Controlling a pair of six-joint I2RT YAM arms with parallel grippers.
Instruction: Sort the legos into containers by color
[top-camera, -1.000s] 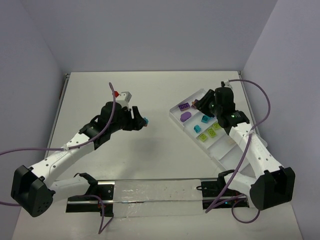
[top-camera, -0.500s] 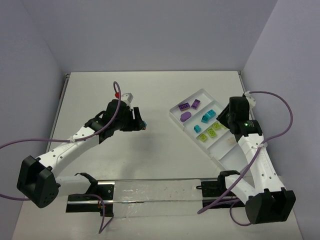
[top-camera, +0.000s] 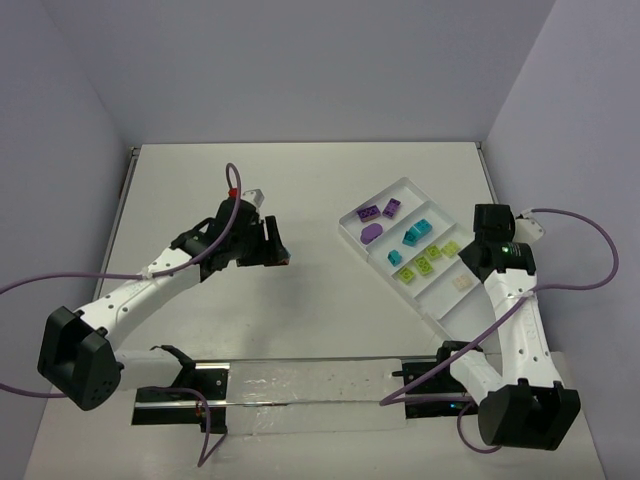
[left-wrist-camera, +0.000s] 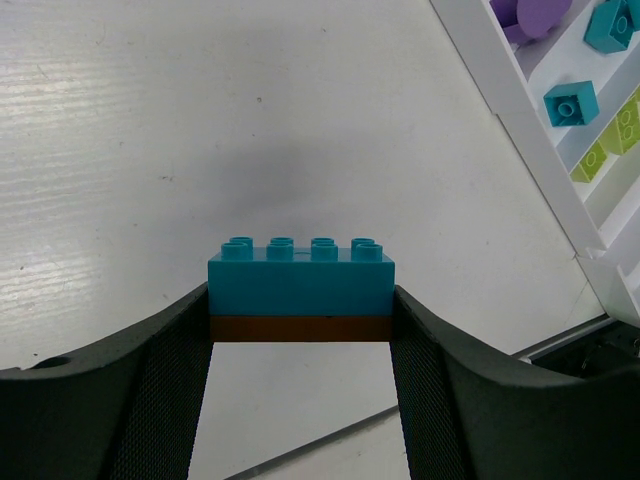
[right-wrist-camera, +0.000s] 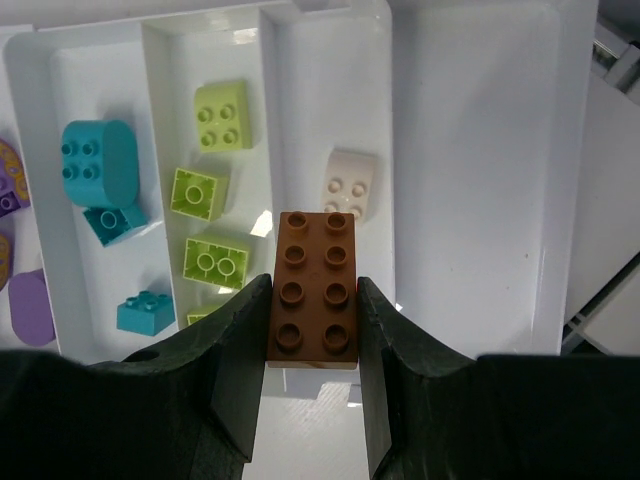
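Right wrist: right gripper (right-wrist-camera: 313, 312) clamps a studded brown brick (right-wrist-camera: 315, 285) — left gripper (left-wrist-camera: 302, 322) pinches a glossy teal-on-brown stack (left-wrist-camera: 300, 280).

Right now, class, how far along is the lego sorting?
Done: purple bricks, teal bricks, lime bricks and one cream brick lie in separate tray compartments. In hand: the right gripper grips a brown brick by the tray; the left gripper grips a teal-on-brown stack. Left: splitting that stack, placing both.
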